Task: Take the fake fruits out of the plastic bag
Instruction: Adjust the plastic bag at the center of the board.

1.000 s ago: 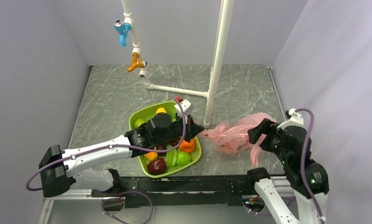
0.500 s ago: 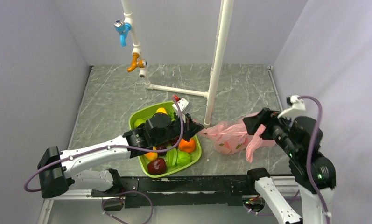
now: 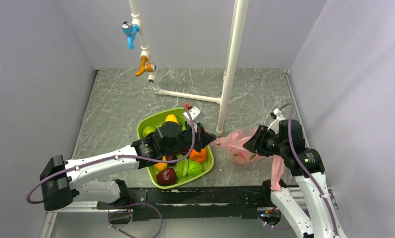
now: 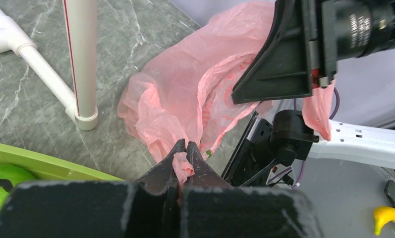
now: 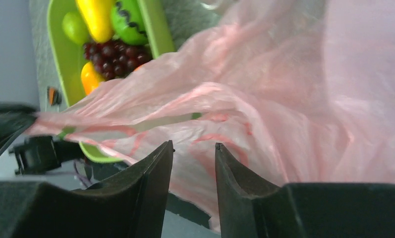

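The bag (image 3: 237, 144) lies crumpled on the table (image 3: 116, 99) just right of the tray (image 4: 46, 166), with one corner drawn out toward the tray's right rim. The left gripper (image 4: 185, 148) is clamped fully closed on that corner, a twist of pink film pinched between its tips just past the rim. This looks like an anchoring hold, so that the bag cannot slide while the other arm works. The right gripper (image 5: 193, 148) is at the side of the bag away from the tray, its jaws part-way apart with a narrow gap and film filling the view beyond them. Whether any film is caught between them cannot be told, though part of the bag hangs down off it. The likely aim is to spread the mouth wide. The fruits can be made out plainly; they sit inside the tray, left of the bag.
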{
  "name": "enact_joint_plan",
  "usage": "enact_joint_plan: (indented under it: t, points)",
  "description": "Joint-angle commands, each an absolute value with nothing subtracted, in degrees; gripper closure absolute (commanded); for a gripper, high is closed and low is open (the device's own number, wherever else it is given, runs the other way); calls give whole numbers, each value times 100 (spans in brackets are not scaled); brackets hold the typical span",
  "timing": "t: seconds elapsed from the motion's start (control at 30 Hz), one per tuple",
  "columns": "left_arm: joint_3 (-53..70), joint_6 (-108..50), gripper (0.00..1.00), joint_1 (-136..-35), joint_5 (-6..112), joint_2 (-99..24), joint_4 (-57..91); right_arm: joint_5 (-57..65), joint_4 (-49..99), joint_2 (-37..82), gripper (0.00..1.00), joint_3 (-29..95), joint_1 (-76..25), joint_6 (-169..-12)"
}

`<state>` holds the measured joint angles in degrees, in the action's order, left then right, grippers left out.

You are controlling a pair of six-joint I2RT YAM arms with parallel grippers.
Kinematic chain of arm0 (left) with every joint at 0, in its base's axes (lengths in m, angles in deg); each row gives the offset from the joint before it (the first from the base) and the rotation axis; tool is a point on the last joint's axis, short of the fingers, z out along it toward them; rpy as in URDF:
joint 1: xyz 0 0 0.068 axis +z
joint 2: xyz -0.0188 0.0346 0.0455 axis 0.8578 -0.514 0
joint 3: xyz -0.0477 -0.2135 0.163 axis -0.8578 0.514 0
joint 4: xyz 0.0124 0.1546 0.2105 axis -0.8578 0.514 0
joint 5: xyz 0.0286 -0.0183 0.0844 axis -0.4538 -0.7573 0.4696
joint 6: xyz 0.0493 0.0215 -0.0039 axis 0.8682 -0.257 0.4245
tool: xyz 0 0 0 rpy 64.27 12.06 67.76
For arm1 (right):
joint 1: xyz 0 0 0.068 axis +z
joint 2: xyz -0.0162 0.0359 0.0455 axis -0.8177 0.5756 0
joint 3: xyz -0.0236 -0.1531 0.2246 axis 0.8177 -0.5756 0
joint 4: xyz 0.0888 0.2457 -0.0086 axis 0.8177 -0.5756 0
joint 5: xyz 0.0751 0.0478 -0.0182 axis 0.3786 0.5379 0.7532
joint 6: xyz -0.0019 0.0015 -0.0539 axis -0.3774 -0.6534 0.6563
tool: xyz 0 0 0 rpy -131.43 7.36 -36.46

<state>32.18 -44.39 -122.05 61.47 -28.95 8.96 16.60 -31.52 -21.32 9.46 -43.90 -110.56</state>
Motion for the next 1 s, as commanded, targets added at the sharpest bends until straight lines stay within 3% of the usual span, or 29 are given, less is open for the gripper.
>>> enact_joint_plan:
  t: [0.0,0.13,0.4,0.47,0.57,0.63,0.77,0.9,0.97]
  points:
    - [3157,-4485,100,-12218,6069,-2726,554,384,-3242,-2335,60,437,-4389,-12309]
    - [3132,-4489,100,-12218,6110,-2663,640,357,-3002,-2533,61,-187,-4394,-12816]
    - [3305,-4688,98,-12218,6365,-2466,913,-1139,-3129,-2649,63,-626,-4389,-14039]
    - [3089,-4695,85,-12222,6459,-2486,1473,-1055,-2972,-2656,63,-656,-4392,-13777]
    - [2713,-4370,56,-12288,6349,-2529,1888,-236,-2439,-2601,63,-771,-4394,-13171]
    - [2132,-4059,45,-12402,6188,-2665,2523,235,-2281,-2520,63,-806,-4388,-12973]
    - [590,-3747,42,-12853,6216,-3124,3728,763,-2041,-2483,62,-935,-4393,-12876]
    - [-146,-3723,43,-13178,5839,-3466,3712,916,-1821,-2595,64,-1008,-4393,-12970]
    - [-261,-3705,43,-13289,5779,-3519,3636,1028,-1768,-2597,70,-998,-4387,-12900]
